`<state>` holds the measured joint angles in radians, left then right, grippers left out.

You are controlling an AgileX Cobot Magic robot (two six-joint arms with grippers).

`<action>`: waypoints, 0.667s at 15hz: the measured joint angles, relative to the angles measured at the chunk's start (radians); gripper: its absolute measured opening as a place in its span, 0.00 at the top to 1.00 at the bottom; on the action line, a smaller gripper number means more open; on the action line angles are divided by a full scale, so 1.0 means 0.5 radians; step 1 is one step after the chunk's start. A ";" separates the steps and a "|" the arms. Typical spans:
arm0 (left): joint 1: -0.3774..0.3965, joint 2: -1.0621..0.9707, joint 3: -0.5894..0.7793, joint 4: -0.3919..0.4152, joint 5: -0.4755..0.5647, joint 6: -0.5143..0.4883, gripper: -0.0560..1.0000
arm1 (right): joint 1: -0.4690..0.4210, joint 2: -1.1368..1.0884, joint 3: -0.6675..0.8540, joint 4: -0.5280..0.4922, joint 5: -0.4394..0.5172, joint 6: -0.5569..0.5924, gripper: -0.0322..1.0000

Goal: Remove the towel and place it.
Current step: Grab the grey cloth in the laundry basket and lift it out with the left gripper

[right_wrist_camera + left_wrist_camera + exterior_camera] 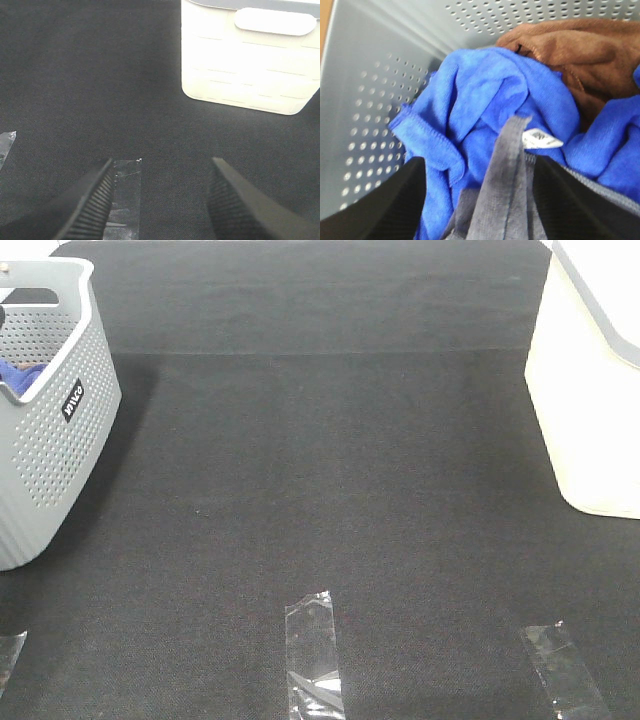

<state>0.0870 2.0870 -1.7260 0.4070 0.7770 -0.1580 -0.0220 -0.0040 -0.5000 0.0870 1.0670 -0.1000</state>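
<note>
The towel (504,192) lies between the left gripper's (477,162) spread jaws.

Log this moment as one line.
left gripper: open, astride towel in basket | right gripper: open, empty, above mat | towel: not yet gripped, touching blue cloth

The middle of the black mat (330,460) is wide and bare, so a gripper can move freely there. The grey basket (60,470) stands tall at the left edge. The white bin (590,420) stands tall at the right edge. Both block the way at the sides. Flat strips of tape (313,640) lie near the front and block nothing. Inside the basket it is crowded. A blue cloth (485,95), a brown cloth (570,50) and the grey towel (505,195) fill it, with the walls close by. The right gripper (160,195) has only mat and tape under it.
</note>
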 joint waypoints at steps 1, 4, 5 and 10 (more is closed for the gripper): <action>0.000 0.016 0.000 0.000 -0.008 0.002 0.38 | 0.000 0.000 0.000 0.000 0.000 0.000 0.45; 0.000 0.078 0.000 -0.006 -0.044 0.014 0.38 | 0.000 0.000 0.000 0.000 0.000 0.000 0.45; 0.000 0.098 0.000 -0.010 -0.044 0.016 0.38 | 0.000 0.000 0.000 0.000 0.000 0.000 0.45; 0.000 0.110 0.000 -0.010 -0.096 0.022 0.57 | 0.000 0.000 0.000 0.000 0.000 0.000 0.45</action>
<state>0.0870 2.1420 -1.7260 0.4020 0.7290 -0.1470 -0.0220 -0.0040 -0.5000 0.0870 1.0670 -0.1000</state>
